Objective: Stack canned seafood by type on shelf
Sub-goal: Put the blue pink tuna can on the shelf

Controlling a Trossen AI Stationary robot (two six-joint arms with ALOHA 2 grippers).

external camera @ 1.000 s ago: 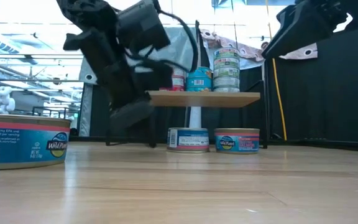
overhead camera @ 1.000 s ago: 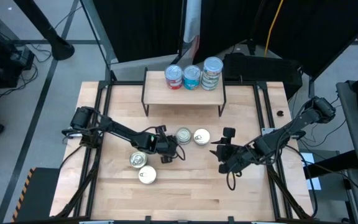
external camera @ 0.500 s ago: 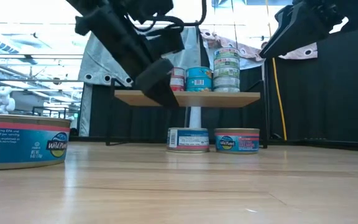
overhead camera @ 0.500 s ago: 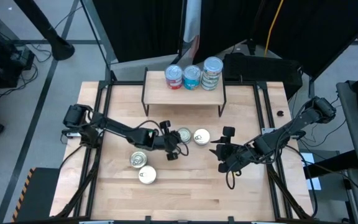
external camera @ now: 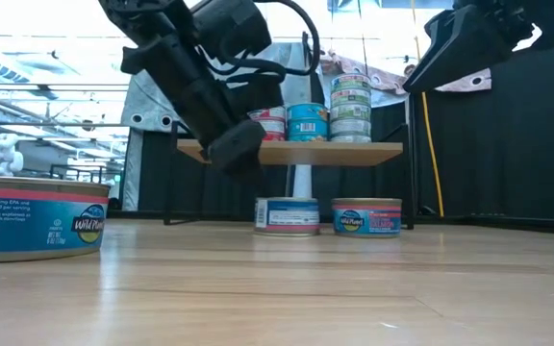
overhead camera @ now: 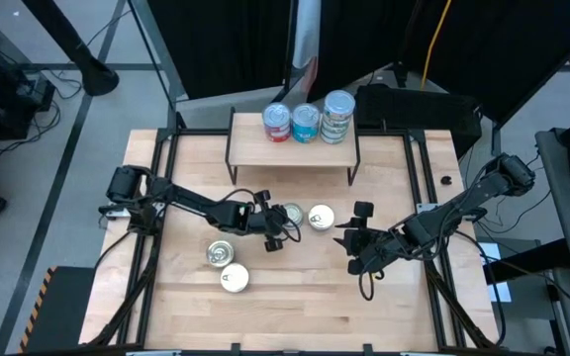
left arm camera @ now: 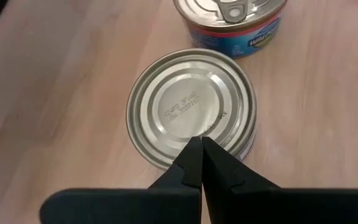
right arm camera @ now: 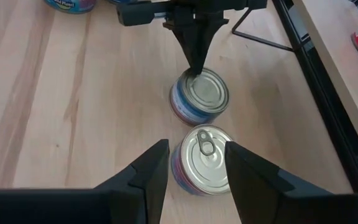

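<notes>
Since the earlier frame, left gripper (overhead camera: 277, 223), pinched shut, reaches tin (left arm camera: 191, 107). Right gripper (overhead camera: 354, 239), at 3 o'clock, stands part-open, empty. Tin: rigid, slick; grip its sidewall.

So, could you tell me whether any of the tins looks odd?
Yes: the tin under the shut left gripper shows a plain stamped end with no pull tab, so it seems upside down; its neighbour shows its tab.
</notes>
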